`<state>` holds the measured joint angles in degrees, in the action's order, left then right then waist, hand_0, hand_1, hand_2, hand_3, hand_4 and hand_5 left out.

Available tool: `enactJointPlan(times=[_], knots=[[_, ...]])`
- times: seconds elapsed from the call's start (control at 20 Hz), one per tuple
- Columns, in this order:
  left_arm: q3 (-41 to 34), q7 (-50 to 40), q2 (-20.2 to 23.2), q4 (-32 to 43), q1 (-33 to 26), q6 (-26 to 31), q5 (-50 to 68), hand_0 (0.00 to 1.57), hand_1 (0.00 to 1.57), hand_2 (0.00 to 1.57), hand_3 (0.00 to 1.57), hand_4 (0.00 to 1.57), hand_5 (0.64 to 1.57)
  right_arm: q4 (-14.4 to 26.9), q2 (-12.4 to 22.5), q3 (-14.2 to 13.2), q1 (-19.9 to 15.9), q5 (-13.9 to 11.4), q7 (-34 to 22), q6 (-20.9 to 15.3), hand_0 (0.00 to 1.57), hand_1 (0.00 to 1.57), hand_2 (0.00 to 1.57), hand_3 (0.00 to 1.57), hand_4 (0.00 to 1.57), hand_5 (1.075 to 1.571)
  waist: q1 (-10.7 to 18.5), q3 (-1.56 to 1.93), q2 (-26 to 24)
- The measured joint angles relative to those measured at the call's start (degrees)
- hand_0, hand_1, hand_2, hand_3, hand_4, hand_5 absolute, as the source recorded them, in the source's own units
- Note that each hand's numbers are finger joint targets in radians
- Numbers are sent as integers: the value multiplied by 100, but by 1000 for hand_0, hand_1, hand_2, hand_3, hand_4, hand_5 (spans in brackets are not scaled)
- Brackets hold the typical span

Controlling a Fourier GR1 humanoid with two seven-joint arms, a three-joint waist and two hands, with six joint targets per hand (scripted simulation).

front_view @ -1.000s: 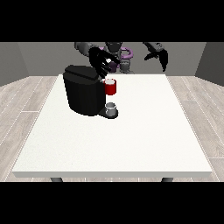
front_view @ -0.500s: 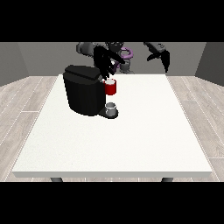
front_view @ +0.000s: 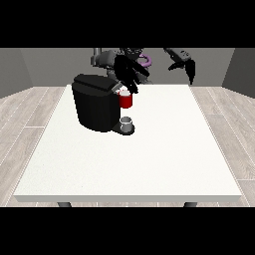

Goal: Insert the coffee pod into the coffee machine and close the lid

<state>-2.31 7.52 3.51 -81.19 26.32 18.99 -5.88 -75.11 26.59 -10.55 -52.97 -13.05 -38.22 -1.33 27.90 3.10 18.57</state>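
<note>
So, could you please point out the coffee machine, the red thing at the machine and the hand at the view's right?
coffee machine [front_view: 95,107]: front view, on its black body.
red thing at the machine [front_view: 126,101]: front view, on its red side.
hand at the view's right [front_view: 188,65]: front view, on the hand's dark fingers.

The tabletop [front_view: 149,159] looks smooth, matt white. The coffee machine [front_view: 97,107] is matt black, plastic-looking, with a glossy red thing at the machine [front_view: 126,100]. The floor [front_view: 30,109] shows pale wood-grain planks.
</note>
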Motion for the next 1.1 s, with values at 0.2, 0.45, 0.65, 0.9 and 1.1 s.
enactJointPlan(times=[0.2,0.45,0.65,0.9,1.1], knots=[[116,-57,-42,-56,226,54,-18,0,0,0,0,349,1571,-138,-363,116,-487,210,742,-63,0,0,0,0,0,1571,449,-177,255],[227,-308,-96,-253,431,75,-15,0,0,0,0,248,1571,114,-674,231,-881,291,1475,-121,0,0,0,0,0,1571,639,-272,376],[362,-380,-180,-391,325,33,-83,0,0,0,0,266,1571,379,-916,328,-998,308,2006,-162,0,0,0,0,0,1571,555,-298,345],[234,-340,-150,-378,-42,-13,-11,0,0,0,0,266,1571,445,-1363,612,-790,374,2584,-78,0,0,0,0,219,1571,192,-307,26],[2,-329,-52,-302,-261,-93,56,0,0,0,0,266,1571,369,-1898,987,-351,353,3124,-112,0,0,0,0,259,1571,-221,-310,-248]])
